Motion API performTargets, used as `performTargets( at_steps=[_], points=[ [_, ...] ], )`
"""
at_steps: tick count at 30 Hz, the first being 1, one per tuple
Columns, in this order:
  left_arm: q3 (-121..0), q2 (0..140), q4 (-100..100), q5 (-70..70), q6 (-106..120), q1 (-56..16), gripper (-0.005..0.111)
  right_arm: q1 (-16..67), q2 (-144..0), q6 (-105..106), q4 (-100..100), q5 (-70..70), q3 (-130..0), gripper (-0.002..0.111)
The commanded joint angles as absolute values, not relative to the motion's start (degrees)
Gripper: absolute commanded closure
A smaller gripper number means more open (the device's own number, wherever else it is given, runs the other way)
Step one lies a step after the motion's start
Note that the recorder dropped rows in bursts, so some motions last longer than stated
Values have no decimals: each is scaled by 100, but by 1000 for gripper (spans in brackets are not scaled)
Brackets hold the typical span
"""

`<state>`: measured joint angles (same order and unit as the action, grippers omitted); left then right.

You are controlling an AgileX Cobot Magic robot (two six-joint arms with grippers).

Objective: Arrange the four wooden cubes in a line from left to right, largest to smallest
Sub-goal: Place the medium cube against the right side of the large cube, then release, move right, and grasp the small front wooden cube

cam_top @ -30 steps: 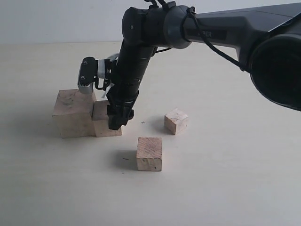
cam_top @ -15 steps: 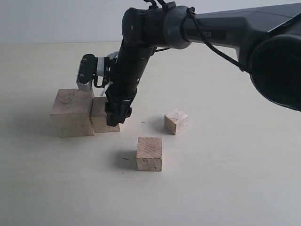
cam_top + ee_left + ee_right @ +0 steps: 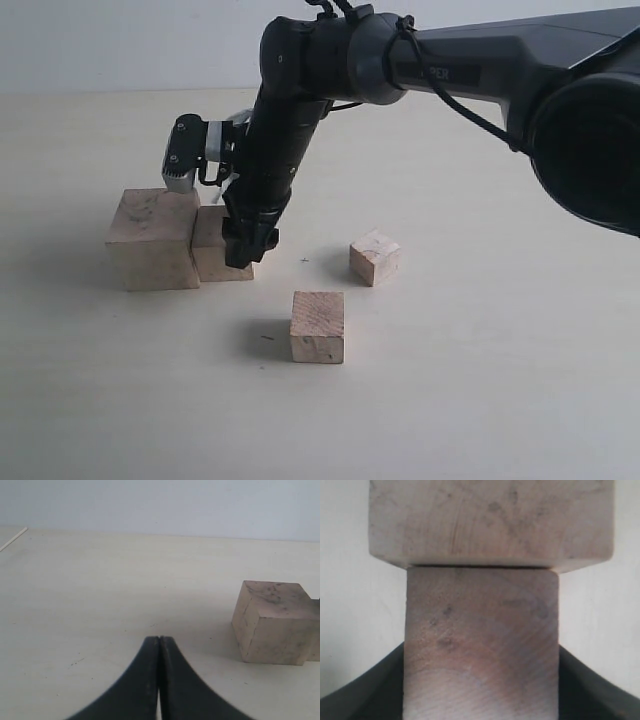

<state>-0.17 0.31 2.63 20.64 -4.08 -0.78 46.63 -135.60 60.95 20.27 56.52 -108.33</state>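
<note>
The largest wooden cube (image 3: 150, 240) stands at the left of the table. The second-largest cube (image 3: 210, 245) sits tight against its right side, with my right gripper (image 3: 245, 250) shut on it from above. In the right wrist view that held cube (image 3: 480, 645) fills the space between the dark fingers (image 3: 365, 690) and butts against the largest cube (image 3: 490, 520). The third cube (image 3: 318, 327) lies nearer the front, and the smallest cube (image 3: 374, 257) lies to the right. My left gripper (image 3: 159, 639) is shut and empty, well above the table, with the largest cube (image 3: 272, 622) off to one side.
The right arm (image 3: 420, 60) reaches from the upper right across the middle of the pale tabletop (image 3: 480, 380). A silver wrist camera (image 3: 185, 160) hangs just above the largest cube. The left arm does not show in the exterior view.
The right gripper has drawn the second-largest cube slightly back and left against the largest cube, which shifted a little left. Over the last half second almost nothing moved.
</note>
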Motion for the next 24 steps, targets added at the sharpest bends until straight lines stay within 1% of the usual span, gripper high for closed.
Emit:
performTargets(
  at_steps=[1,2,4,5,11,15,20,24],
  points=[
    [0,0,261,2018,-458,-116,107,4649,-13583,6005,2183,5617,-10841,44],
    [0,0,261,2018,-458,-116,107,4649,-13583,5907,2206,5574,-10841,32],
    [0,0,261,2018,-458,-116,107,4649,-13583,5846,2206,5565,-10841,26],
    [0,0,261,2018,-458,-116,107,4649,-13583,5846,2206,5577,-10841,26],
    [0,0,261,2018,-458,-116,107,4649,-13272,5536,2009,5773,-10841,26],
    [0,0,261,2018,-458,-116,107,4649,-12855,4768,1612,5973,-10841,26],
    [0,0,261,2018,-458,-116,107,4649,-12655,2274,708,6913,-10841,30],
    [0,0,261,2018,-458,-116,107,4649,-12645,704,703,6996,-10841,33]
  ],
)
